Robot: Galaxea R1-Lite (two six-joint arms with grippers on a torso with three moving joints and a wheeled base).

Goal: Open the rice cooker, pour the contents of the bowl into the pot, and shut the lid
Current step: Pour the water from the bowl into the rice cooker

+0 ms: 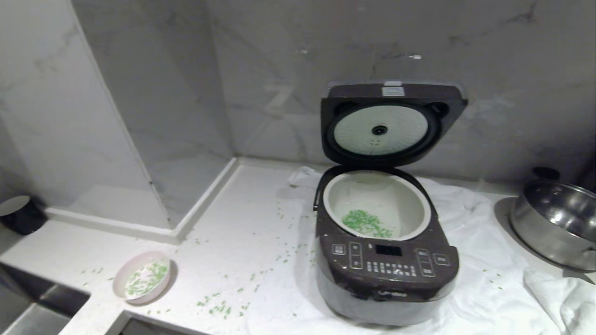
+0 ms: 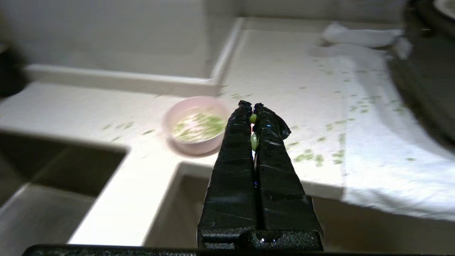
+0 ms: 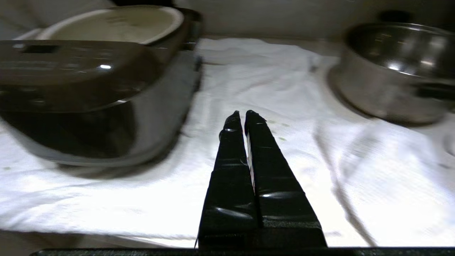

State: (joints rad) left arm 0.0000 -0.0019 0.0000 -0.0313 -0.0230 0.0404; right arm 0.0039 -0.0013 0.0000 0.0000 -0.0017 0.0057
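Rice cooker (image 1: pixel 386 260) shown with lid (image 1: pixel 391 123) raised and green bits (image 1: pixel 365 223) lying in the pot (image 1: pixel 377 204)
The pink bowl (image 1: pixel 143 277), part-filled, is set well left on the counter (image 1: pixel 223 232); left gripper (image 2: pixel 253 106) is pressed closed on two green bits, right gripper (image 3: pixel 241 114) closed, nothing held

The rice cooker (image 1: pixel 386 265) is dark brown-grey, its buttons outlined in white. Its pot (image 1: pixel 421 209) is off-white inside, the raised lid (image 1: pixel 392 123) showing a silver-white dimpled plate. Bright green bits (image 1: pixel 365 223) speckle the white table (image 1: pixel 223 232). The bowl (image 1: pixel 122 277) is pale pink, the cloth (image 1: pixel 475 293) white, the pan (image 1: pixel 554 223) shiny steel.
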